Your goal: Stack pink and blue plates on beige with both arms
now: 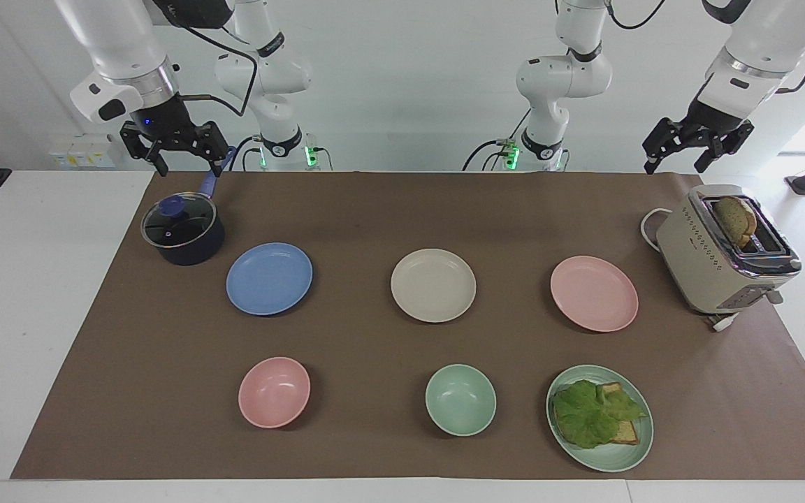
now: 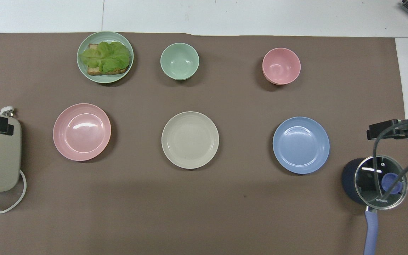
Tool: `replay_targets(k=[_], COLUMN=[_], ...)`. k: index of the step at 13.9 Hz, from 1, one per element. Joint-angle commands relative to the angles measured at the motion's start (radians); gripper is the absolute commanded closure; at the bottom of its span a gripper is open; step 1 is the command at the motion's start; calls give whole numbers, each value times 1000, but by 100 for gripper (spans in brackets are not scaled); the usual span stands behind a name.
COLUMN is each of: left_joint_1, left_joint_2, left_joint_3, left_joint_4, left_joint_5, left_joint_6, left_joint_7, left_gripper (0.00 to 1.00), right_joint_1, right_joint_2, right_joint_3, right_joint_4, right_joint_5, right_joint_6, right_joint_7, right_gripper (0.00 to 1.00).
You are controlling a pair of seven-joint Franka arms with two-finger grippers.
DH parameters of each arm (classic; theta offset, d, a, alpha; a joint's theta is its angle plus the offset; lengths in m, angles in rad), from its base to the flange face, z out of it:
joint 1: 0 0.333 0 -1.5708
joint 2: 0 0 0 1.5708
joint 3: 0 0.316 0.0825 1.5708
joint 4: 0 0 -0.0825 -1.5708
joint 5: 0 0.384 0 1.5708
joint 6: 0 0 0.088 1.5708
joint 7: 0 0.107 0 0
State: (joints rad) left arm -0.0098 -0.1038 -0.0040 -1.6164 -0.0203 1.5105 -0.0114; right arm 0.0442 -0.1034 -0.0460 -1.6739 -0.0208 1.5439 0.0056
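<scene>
Three equal plates lie in a row across the brown mat. The beige plate [image 1: 433,285] [image 2: 190,140] is in the middle. The blue plate [image 1: 269,278] [image 2: 301,145] lies toward the right arm's end and the pink plate [image 1: 594,293] [image 2: 81,131] toward the left arm's end. All three are bare and apart from one another. My right gripper [image 1: 189,168] hangs open in the air near the saucepan. Near the toaster, my left gripper [image 1: 675,166] is raised and open. Neither holds anything.
A dark saucepan [image 1: 182,230] with a glass lid stands beside the blue plate, nearer the robots. A beige toaster [image 1: 724,251] holding toast stands beside the pink plate. Farther from the robots lie a pink bowl [image 1: 274,392], a green bowl [image 1: 460,399] and a green plate [image 1: 615,457] with lettuce on toast.
</scene>
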Motion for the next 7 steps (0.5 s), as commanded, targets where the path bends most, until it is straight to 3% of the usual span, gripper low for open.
replay_targets(k=[1,7], left_joint_1=[-2,27], left_joint_2=[-29,-28], left_joint_3=[1,7], left_joint_4=[0,-83], left_joint_5=[14,13], left_joint_6=[-24,13], left_joint_7=[-10,-12], left_gripper=[0,0], right_joint_1=[-10,-10], right_joint_2=[-24,-24], right_joint_3=[5,5], right_joint_4=[-29,-30], right_joint_5=[22,21], right_joint_6=[24,24], right_joint_7=[7,7], right_gripper=[0,0])
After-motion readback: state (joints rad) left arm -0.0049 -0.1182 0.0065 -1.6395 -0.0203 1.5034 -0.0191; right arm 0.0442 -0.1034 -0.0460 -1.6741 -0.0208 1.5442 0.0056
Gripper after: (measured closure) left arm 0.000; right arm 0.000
